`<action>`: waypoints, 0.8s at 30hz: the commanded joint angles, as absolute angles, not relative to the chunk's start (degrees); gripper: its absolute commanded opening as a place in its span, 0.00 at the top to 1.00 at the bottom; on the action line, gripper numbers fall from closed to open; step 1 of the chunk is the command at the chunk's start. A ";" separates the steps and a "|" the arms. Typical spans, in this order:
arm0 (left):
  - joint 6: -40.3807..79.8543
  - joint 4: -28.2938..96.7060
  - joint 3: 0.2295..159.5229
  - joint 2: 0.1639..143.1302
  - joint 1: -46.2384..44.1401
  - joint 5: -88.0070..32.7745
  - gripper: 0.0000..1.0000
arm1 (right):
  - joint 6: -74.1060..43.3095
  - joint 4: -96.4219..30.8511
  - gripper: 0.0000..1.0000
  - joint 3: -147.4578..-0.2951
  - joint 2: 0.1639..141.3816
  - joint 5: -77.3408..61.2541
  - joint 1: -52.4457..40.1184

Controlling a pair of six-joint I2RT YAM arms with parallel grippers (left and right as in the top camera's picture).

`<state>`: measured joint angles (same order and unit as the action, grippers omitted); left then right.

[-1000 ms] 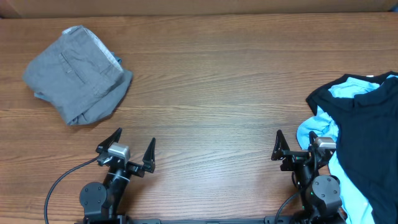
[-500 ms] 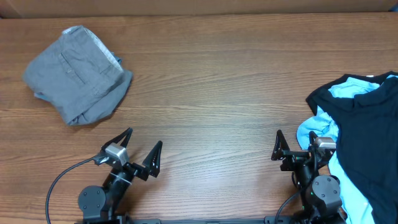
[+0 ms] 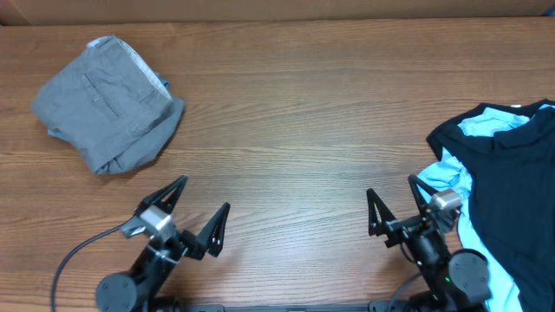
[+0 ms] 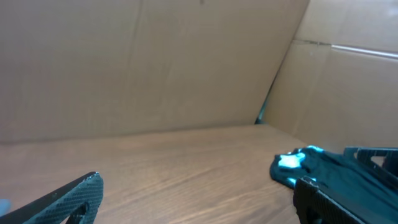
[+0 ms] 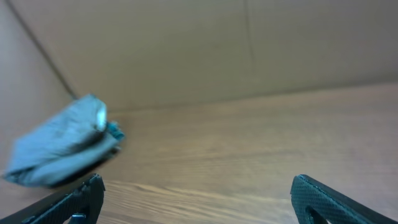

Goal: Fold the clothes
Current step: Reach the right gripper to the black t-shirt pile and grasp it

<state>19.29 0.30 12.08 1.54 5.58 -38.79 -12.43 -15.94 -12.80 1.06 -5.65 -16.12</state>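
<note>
The grey trousers [image 3: 108, 104] lie folded in a bundle at the far left of the table; the right wrist view shows them blurred at its left [image 5: 62, 143]. The black T-shirt [image 3: 512, 186] lies crumpled at the right edge on top of the light blue T-shirt [image 3: 442, 180]; both show at the right of the left wrist view [image 4: 336, 165]. No swoosh logo shows. My left gripper [image 3: 201, 208] is open and empty near the front left. My right gripper [image 3: 392, 201] is open and empty near the front right, just left of the pile.
A cardboard wall [image 4: 155, 62] runs along the table's far side. The wooden table [image 3: 286, 130] lies between the trousers and the pile. A black cable [image 3: 78, 256] loops by the left arm's base.
Both arms have lifted and swung. The left gripper has turned toward the right and forward. The right gripper has shifted left, away from the pile. The clothes have not moved.
</note>
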 commanded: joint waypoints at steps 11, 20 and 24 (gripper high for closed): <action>9.39 32.53 51.00 41.32 5.21 -37.26 0.00 | -11.94 -47.46 0.00 -52.73 35.53 -2.09 -15.99; 4.64 54.26 74.19 66.41 5.21 -37.08 0.00 | -12.14 -63.81 0.00 -77.34 64.88 -5.45 -15.99; 4.62 55.79 75.11 69.78 5.21 -37.32 0.00 | -16.60 -63.13 0.00 -79.35 72.47 -4.40 -13.78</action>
